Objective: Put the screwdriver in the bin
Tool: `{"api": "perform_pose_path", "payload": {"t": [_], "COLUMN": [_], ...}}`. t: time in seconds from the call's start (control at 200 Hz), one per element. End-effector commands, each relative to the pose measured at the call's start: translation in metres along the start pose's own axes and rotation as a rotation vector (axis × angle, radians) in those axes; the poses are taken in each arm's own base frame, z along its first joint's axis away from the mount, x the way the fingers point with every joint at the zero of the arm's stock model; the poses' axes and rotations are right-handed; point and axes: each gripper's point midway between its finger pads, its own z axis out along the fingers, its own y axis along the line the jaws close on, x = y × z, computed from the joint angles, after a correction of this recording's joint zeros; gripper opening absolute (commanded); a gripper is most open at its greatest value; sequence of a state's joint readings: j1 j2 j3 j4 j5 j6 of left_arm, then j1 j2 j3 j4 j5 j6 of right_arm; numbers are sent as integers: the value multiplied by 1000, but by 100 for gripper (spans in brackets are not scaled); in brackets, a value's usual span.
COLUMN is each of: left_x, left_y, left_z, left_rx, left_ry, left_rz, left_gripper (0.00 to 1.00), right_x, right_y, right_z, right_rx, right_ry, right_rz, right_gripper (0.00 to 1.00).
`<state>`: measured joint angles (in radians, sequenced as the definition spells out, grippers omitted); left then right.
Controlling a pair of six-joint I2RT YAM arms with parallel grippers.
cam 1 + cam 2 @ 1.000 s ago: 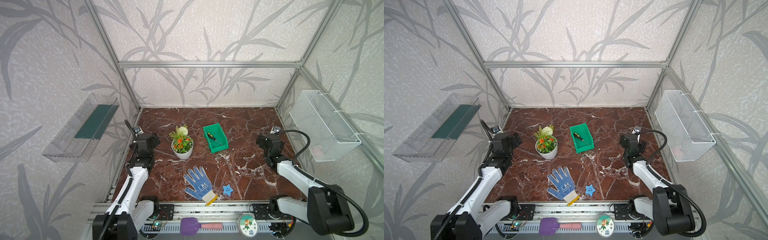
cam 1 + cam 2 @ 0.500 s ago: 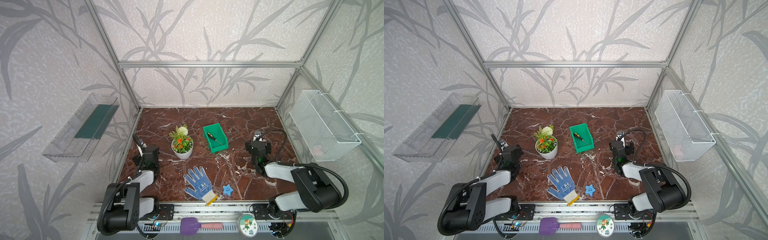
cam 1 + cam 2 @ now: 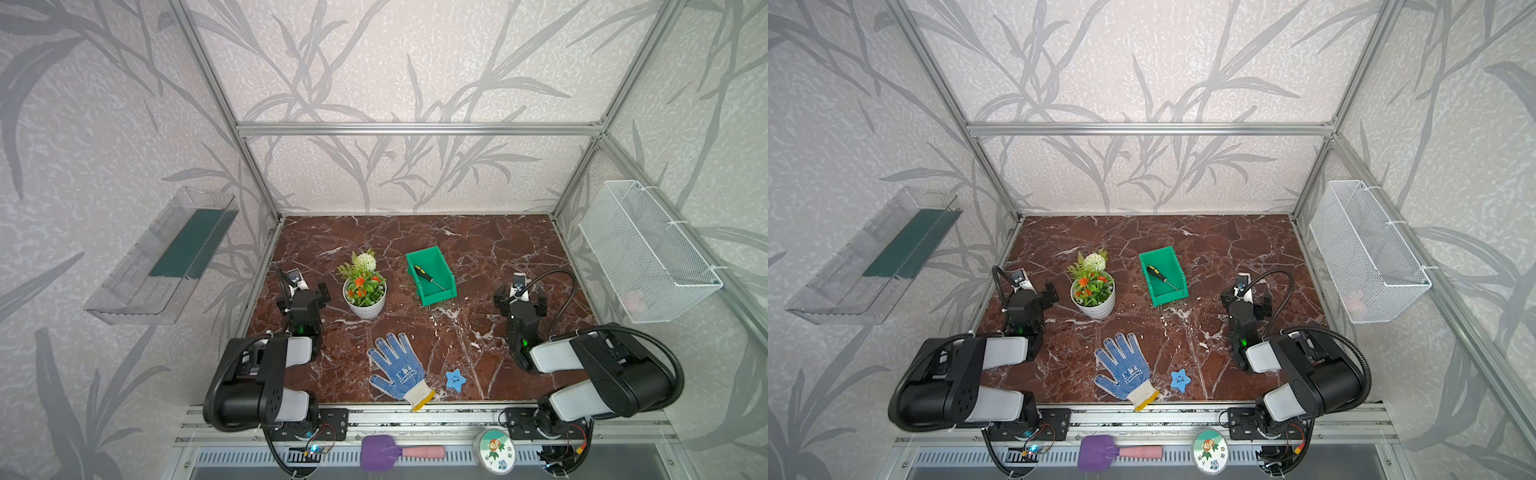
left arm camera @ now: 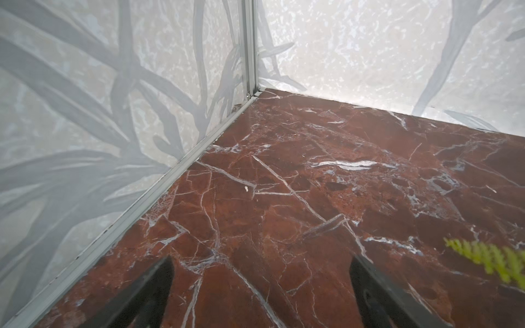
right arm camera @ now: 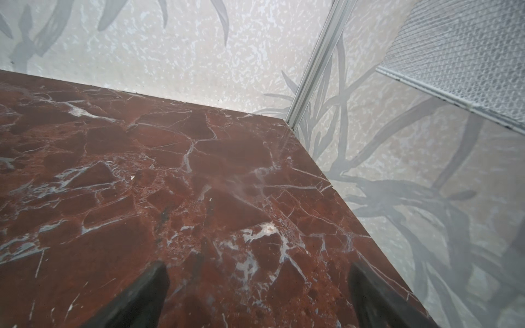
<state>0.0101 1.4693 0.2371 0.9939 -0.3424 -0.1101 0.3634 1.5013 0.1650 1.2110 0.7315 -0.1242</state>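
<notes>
Both arms are folding back toward their bases, where a second ago they were reaching further out over the table (image 3: 478, 249). Nothing else is shifting, and the screwdriver (image 3: 430, 279) is lying just where it lay before. We are seeing it inside the bin (image 3: 439, 297) in both top views. It is resting aslant on the green floor, black handle toward the back wall and thin shaft pointing toward the lowered front lip, and no part is showing over the rim.

We are holding the left gripper (image 4: 261, 259) wide, its fingers (image 4: 147, 292) standing well apart over bare marble with nothing between them. It is sitting near the flower pot (image 3: 364, 305), and one green frond is edging into the left wrist view. We are holding the right gripper (image 5: 257, 265) just as wide and just as empty. It is facing the table corner under the wire basket (image 5: 468, 51), well apart from the bin.

We are judging the placing as done, so the step in hand is the retreat to rest. The next move is asking little of us. We are only needing to finish the fold without brushing the left gripper against the flower pot and to leave the bin alone. We are seeing no call for a fresh grasp.
</notes>
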Motion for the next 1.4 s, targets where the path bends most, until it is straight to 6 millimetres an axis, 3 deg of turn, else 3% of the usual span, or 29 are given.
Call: {"api": "perform_pose_path", "payload": {"t": [0.0,0.115,0.2,0.365,0.555,0.985,1.155,1.245,1.395], "left_x": [-18,-17,-16,-14,-14,-15,-15,-15,-15], "left_y": [-21,-37,-32,-28,-28,-28,-28,-28,-28], "left_z": [-2,4,4,26,24,25,25,25,25], "left_rx": [120,189,163,82,82,82,82,80,82], "left_ry": [-105,-116,-95,18,-4,-12,-9,-11,-10], "left_rz": [7,52,37,48,39,42,42,41,42], "left_gripper": [99,99,99,99,99,99,99,99,99], "right_x": [-24,-26,-26,-28,-33,-31,-21,2,-2], "right_y": [-6,-2,0,8,31,32,33,29,31], "right_z": [-6,-3,-1,4,17,22,34,50,55], "right_rx": [5,2,-5,-20,-66,-88,-182,-270,-275], "right_ry": [-109,-113,-113,-114,-122,-87,-7,117,73], "right_rz": [93,71,63,36,-73,-67,-9,75,79], "right_gripper": [99,99,99,99,99,99,99,99,99]}}
